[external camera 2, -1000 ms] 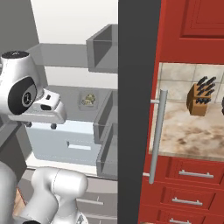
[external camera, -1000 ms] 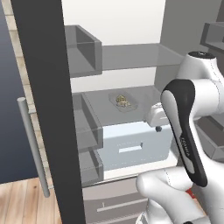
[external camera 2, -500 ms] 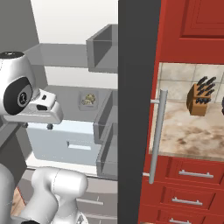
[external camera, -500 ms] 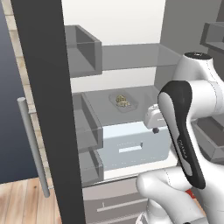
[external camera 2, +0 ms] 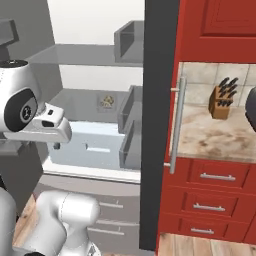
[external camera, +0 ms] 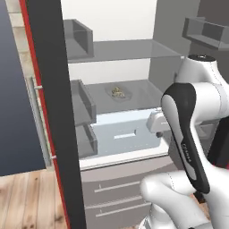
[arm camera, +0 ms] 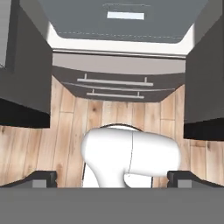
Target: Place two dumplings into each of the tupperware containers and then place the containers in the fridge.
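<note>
One container (external camera: 120, 93) sits on the fridge's (external camera: 134, 62) middle shelf (external camera: 143, 91), toward the back, with pale dumplings (external camera: 117, 91) in it; they look like two lumps, though they are too small to count surely. The right base view shows the same container (external camera 2: 106, 102) on that shelf, left of the door bins. The fridge stands open, white inside, with two grey shelves in view, the upper shelf (external camera: 129, 48) bare. Under the middle shelf lies one pale drawer (external camera: 125, 134) with a slot handle, and below that the freezer front (external camera: 120, 192) carries two bar handles. The left door (external camera: 53, 112) holds three grey bins (external camera: 82, 103), stacked one above another. In the right base view the right door (external camera 2: 159, 125) holds three bins too and has one long vertical handle (external camera 2: 176, 130). The hand (arm camera: 112, 179) hangs in front of the fridge, well apart from the container, pointing down at the wooden floor (arm camera: 43, 144); its two fingertips (arm camera: 43, 178) stand wide apart with nothing between them. Beside the fridge, red cabinets (external camera 2: 215, 195) carry a stone tabletop (external camera 2: 215, 142) with one knife block (external camera 2: 222, 97) on it.
</note>
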### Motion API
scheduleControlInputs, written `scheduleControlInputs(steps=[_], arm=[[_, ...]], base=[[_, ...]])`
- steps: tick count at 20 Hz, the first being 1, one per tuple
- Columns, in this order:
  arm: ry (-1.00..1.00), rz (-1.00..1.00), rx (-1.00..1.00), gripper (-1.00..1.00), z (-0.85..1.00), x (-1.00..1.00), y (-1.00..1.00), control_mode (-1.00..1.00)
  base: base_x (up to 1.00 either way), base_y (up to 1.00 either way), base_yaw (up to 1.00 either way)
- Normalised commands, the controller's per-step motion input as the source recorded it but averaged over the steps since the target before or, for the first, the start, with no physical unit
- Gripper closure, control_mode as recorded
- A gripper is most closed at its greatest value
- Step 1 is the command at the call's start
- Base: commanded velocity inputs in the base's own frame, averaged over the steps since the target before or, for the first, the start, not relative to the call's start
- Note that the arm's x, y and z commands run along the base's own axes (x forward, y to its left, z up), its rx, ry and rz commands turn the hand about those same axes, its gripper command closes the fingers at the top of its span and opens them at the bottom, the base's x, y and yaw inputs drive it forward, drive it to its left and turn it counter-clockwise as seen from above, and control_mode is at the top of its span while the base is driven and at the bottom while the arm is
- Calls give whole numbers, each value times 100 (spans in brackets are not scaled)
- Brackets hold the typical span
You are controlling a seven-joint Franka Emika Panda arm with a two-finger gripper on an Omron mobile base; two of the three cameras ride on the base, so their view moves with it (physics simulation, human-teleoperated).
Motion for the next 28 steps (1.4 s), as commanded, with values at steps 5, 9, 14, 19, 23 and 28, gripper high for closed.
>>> scheduleControlInputs(steps=[5, 9, 14, 19, 23, 28], arm=[[0, 0, 0, -100, 0, 0, 0, 100], [0, 0, 0, -100, 0, 0, 0, 100], [0, 0, 0, -100, 0, 0, 0, 100], [0, 0, 0, -100, 0, 0, 0, 100], [0, 0, 0, -100, 0, 0, 0, 100], [0, 0, 0, -100, 0, 0, 0, 100]], base=[[-100, 31, -33], [-100, 44, -73], [-88, 18, -90], [-43, 9, -99], [-39, 2, -97], [-11, 0, -100]])
